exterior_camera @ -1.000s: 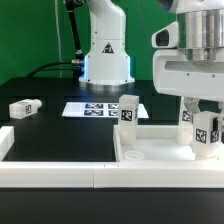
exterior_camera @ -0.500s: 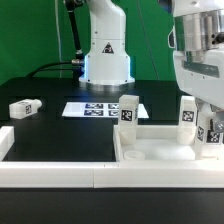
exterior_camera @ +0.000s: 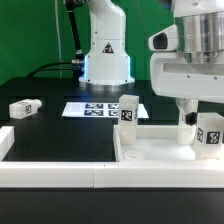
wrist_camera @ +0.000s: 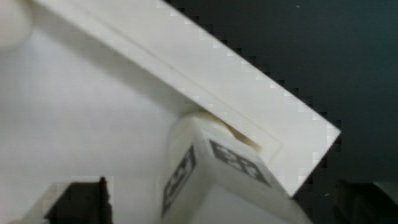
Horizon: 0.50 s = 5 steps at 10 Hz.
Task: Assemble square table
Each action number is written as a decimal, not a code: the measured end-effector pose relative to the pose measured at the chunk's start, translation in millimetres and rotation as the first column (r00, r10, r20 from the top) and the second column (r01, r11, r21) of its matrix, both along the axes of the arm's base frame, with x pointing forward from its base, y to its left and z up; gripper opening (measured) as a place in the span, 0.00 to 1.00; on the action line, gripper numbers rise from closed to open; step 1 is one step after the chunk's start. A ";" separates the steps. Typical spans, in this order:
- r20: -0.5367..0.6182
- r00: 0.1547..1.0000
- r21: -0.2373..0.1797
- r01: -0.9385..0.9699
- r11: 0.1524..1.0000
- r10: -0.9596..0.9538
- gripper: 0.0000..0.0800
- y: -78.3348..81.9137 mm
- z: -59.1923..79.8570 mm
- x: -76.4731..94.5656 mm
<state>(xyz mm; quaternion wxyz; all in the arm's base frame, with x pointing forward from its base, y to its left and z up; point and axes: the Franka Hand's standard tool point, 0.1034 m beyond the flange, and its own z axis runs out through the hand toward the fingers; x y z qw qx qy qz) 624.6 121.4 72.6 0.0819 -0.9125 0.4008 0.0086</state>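
In the exterior view, the top [exterior_camera: 160, 152] lies on the black table [exterior_camera: 50, 125], rim up, on the exterior view's right, just behind the front rail [exterior_camera: 60, 172]. A corner leg [exterior_camera: 128, 110] stands upright at the top's back corner on the exterior view's left. At the exterior view's right side of the top, the near leg [exterior_camera: 210, 132] stands upright with its tag facing the camera. The far leg [exterior_camera: 186, 124] stands just behind and beside it, partly hidden. The gripper [exterior_camera: 200, 112] hangs straight down over the near leg, and one dark fingertip shows just left of it. A loose leg [exterior_camera: 24, 107] lies on its side well apart, at the exterior view's left. The marker board [exterior_camera: 95, 108] lies flat before the arm's base [exterior_camera: 105, 55].

In the wrist view, the top's [wrist_camera: 89, 110] white floor and its raised rim [wrist_camera: 214, 80] run slantwise against the dark table. The near leg [wrist_camera: 222, 170] stands inside the rim, close to it, two tagged faces showing. One dark finger [wrist_camera: 80, 200] shows clear of the leg with white floor between them; the other is hard to see against the dark. The claw [wrist_camera: 222, 195] thus seems spread, straddling the leg without pinching it.
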 end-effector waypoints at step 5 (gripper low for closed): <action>0.028 0.900 -0.075 -0.431 0.899 0.434 0.81 -1.2 0.8 -0.7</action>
